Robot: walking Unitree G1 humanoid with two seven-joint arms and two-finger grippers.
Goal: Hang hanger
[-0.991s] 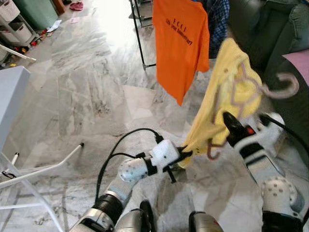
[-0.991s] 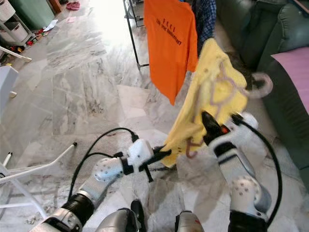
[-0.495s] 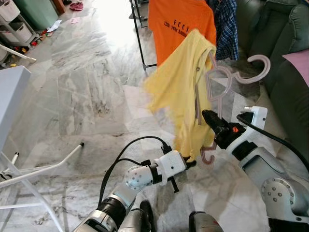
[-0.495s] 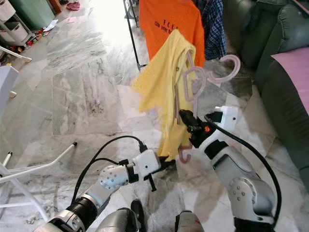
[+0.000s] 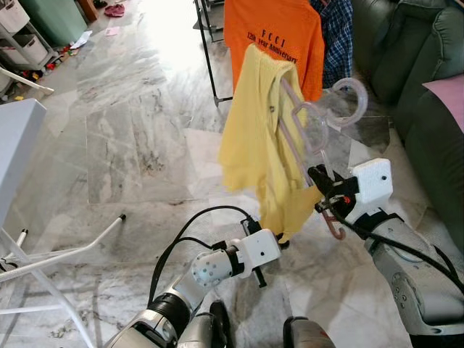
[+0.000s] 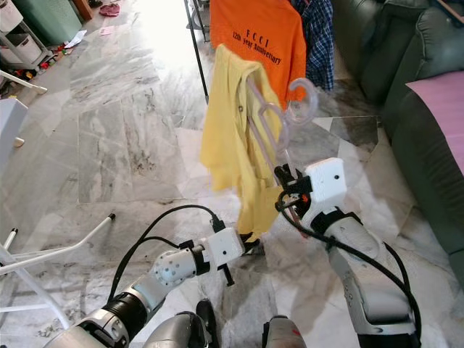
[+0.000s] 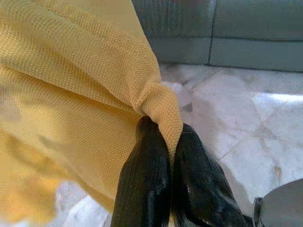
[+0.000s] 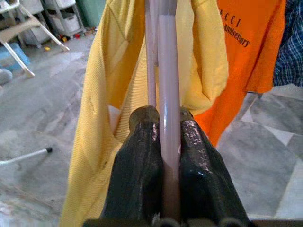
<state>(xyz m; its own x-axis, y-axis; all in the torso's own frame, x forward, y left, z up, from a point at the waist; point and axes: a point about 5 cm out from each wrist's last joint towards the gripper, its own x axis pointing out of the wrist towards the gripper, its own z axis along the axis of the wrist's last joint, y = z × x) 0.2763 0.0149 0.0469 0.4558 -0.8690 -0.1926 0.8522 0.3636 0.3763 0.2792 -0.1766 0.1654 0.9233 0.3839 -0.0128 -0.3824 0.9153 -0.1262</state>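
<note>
Yellow shirt (image 5: 257, 138) hangs on a pink hanger (image 5: 313, 127) clamped by the right gripper (image 8: 163, 130), its hem pinched in the left gripper (image 7: 170, 142).

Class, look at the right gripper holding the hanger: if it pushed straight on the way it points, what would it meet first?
Most likely the yellow shirt draped on the pink hanger that the right gripper clamps; beyond it hangs the orange shirt, though depth is hard to judge.

A yellow shirt (image 5: 257, 138) hangs on a pale pink hanger (image 5: 319, 119). Behind it are an orange T-shirt (image 5: 272, 36) and a blue checked shirt (image 5: 337, 36). The floor (image 5: 130, 138) is grey marble.
</note>
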